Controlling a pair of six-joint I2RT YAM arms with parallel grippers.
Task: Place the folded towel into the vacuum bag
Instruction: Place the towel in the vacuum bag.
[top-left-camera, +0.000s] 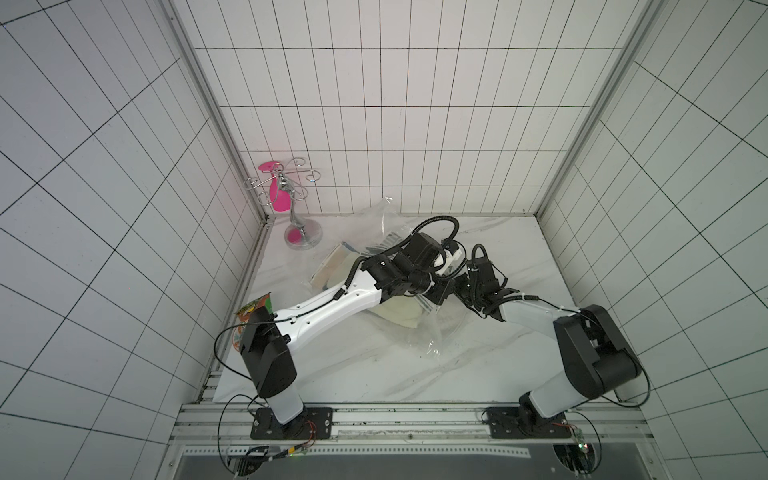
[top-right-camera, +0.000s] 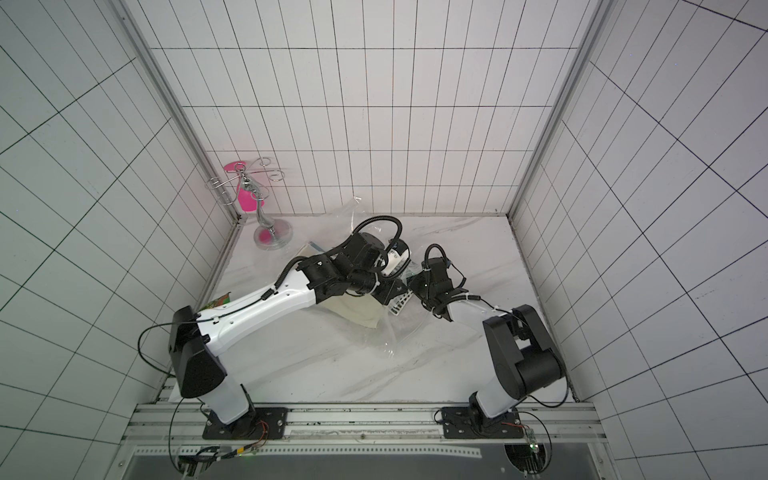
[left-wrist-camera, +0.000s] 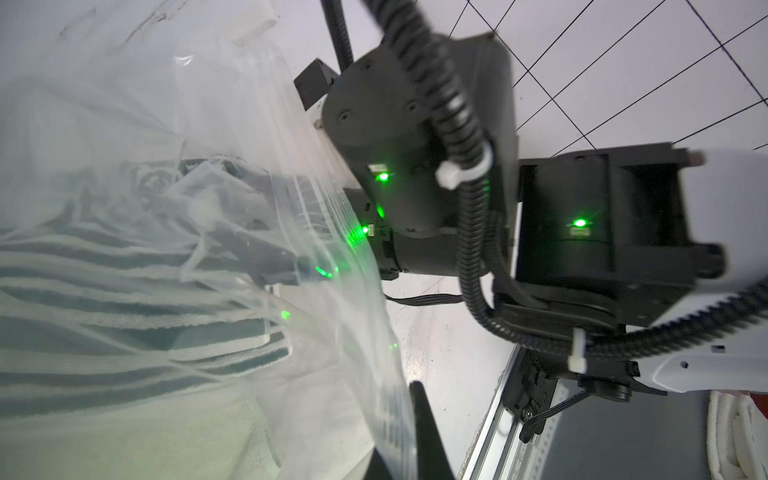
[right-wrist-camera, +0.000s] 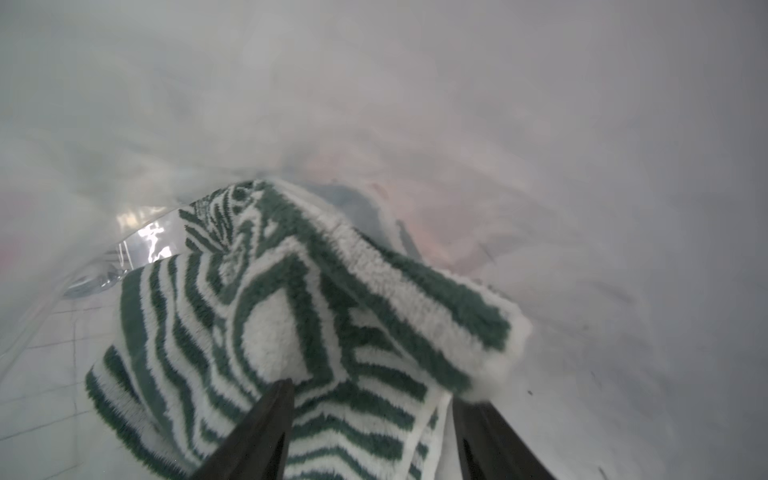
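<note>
The vacuum bag (top-left-camera: 432, 332) (top-right-camera: 395, 332) lies crinkled in the middle of the marble table, under both wrists. The folded towel (right-wrist-camera: 291, 311), green-and-white striped, is inside it. It shows through the plastic (left-wrist-camera: 124, 299), and a cream part shows in both top views (top-left-camera: 399, 316) (top-right-camera: 357, 311). My left gripper (left-wrist-camera: 397, 428) is shut on the bag's edge, with film pinched between its fingers. My right gripper (right-wrist-camera: 374, 392) reaches inside the bag. Its jaws stand wide apart with the towel lying between them. In the top views both grippers' fingertips are hidden under the left wrist.
A chrome stand with pink pieces (top-left-camera: 299, 232) (top-right-camera: 272, 235) stands at the back left corner. A green and orange snack packet (top-left-camera: 253, 309) (top-right-camera: 216, 301) lies by the left wall behind my left arm. Tiled walls close in three sides.
</note>
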